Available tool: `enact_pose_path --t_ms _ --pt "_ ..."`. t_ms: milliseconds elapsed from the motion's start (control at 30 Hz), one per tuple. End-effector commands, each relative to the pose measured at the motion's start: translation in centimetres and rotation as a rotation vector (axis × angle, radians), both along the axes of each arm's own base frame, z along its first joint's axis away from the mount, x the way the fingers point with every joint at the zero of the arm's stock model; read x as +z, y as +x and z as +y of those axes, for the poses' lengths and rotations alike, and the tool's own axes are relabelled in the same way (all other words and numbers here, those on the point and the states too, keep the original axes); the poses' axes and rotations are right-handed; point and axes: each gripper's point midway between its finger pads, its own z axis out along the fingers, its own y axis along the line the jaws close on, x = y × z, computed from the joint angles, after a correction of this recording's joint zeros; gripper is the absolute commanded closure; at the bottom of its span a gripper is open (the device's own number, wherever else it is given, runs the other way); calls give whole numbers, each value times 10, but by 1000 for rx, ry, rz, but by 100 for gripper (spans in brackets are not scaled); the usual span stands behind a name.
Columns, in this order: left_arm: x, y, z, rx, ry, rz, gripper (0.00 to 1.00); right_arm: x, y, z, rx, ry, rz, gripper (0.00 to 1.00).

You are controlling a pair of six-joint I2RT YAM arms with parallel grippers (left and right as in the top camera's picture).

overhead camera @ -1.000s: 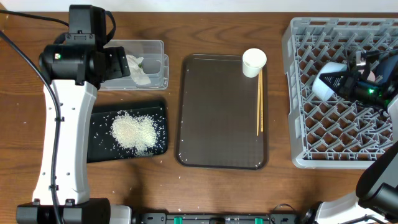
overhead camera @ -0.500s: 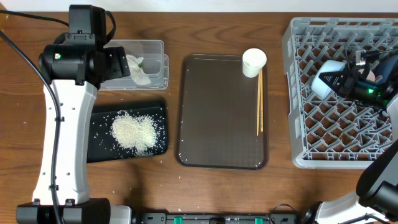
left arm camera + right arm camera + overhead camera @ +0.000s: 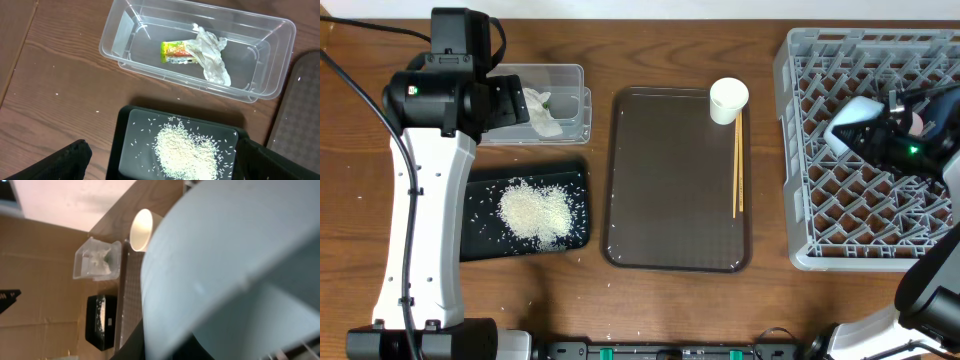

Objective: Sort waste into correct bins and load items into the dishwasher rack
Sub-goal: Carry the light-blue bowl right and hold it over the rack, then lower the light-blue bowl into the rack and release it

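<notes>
step: seat small light-blue bowl [image 3: 850, 122] in dishwasher rack [image 3: 840, 215], upper-left cells
right gripper [image 3: 882, 136]: at bowl, can't tell if clamped
left gripper [image 3: 165, 162]: fingers wide apart, empty
tip: settle bowl between pegs, back out straight

Bright, even light — light-blue bowl [image 3: 235, 255] looms close, blurred.

The small light-blue bowl [image 3: 235, 255] fills most of the view. Beyond it sit the white cup [image 3: 143, 229], the clear tub [image 3: 97, 260] and the black tray [image 3: 100, 325].
</notes>
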Motion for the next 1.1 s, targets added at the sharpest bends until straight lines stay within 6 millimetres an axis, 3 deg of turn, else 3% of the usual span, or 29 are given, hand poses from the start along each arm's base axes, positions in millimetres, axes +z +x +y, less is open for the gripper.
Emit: enact_pose_path --t_ms 0,200,333,467,600,900,1000,1067 --pt "2 -2 3 1 12 -1 4 -21 -13 -26 -97 -101 123 88" --pt "2 -2 3 1 12 -1 4 -8 -28 -43 -194 -143 180 87" --pt "2 -2 3 1 12 -1 4 7 -43 -43 -218 -187 198 82" --pt "2 -2 3 1 12 -1 4 20 -58 -44 -259 -236 226 70" --pt "2 -2 3 1 12 -1 4 35 -71 -39 -284 -255 230 68" --pt "2 -2 3 1 12 -1 4 68 -81 -34 -326 -300 150 74" --pt "2 -2 3 1 12 -1 4 69 -76 -49 -369 -377 132 82" --pt "2 -2 3 1 12 -1 4 64 -71 -71 -451 -455 152 89"
